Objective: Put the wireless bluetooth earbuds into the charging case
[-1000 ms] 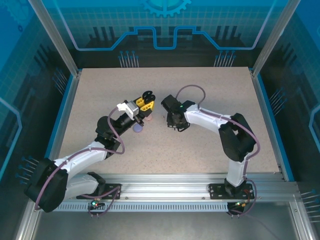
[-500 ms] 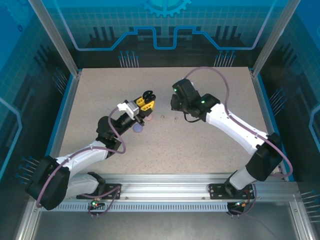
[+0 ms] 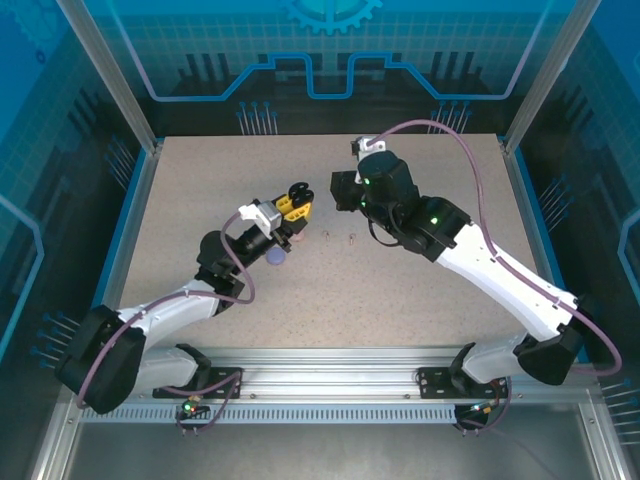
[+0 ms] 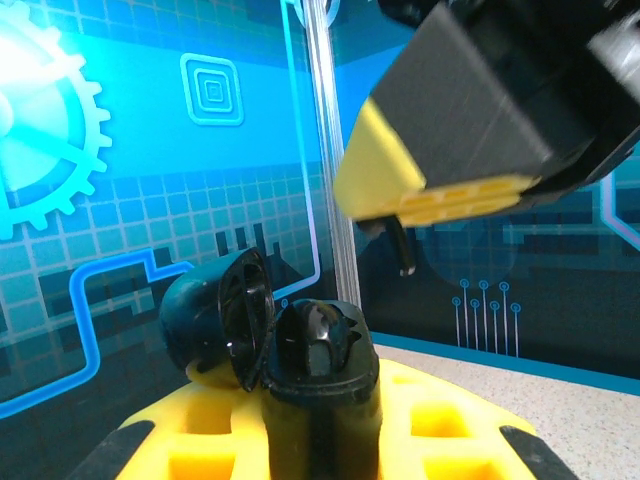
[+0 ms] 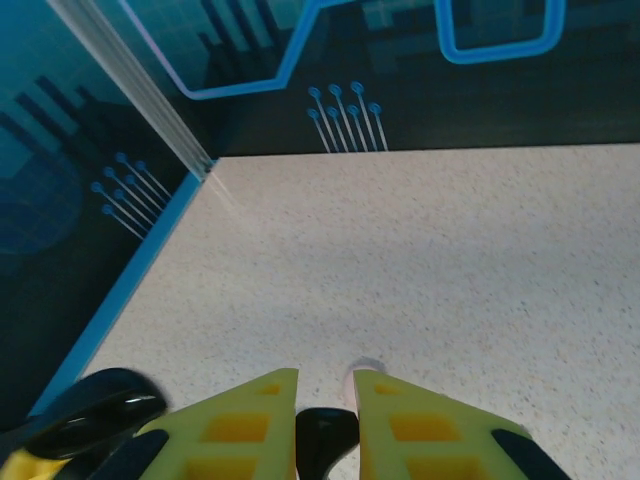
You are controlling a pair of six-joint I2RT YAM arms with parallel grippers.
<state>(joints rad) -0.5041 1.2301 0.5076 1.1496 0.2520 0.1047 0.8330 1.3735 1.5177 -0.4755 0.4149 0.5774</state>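
Note:
My left gripper (image 3: 293, 203) is shut on the black charging case (image 4: 318, 355), held upright with its lid (image 4: 215, 320) swung open to the left. My right gripper (image 5: 327, 400) is shut on a black earbud (image 5: 326, 440). In the left wrist view, the right gripper's yellow finger (image 4: 430, 180) hangs just above and to the right of the open case. The earbud's dark stem (image 4: 401, 245) points down from it, apart from the case. From above, my right gripper (image 3: 340, 190) faces the case (image 3: 297, 190) from the right. Two tiny thin pieces (image 3: 327, 234) (image 3: 352, 238) lie on the table.
A lavender round case (image 3: 275, 257) and a pinkish one (image 3: 297, 240) sit on the speckled table (image 3: 420, 290) just under the left wrist. A pink shape (image 5: 365, 372) shows past the right fingertips. The blue-edged walls (image 3: 140, 200) ring the table.
My right arm has lifted from low over the table's middle and swung back and up, bringing its gripper level with the held case. The left arm has barely shifted.

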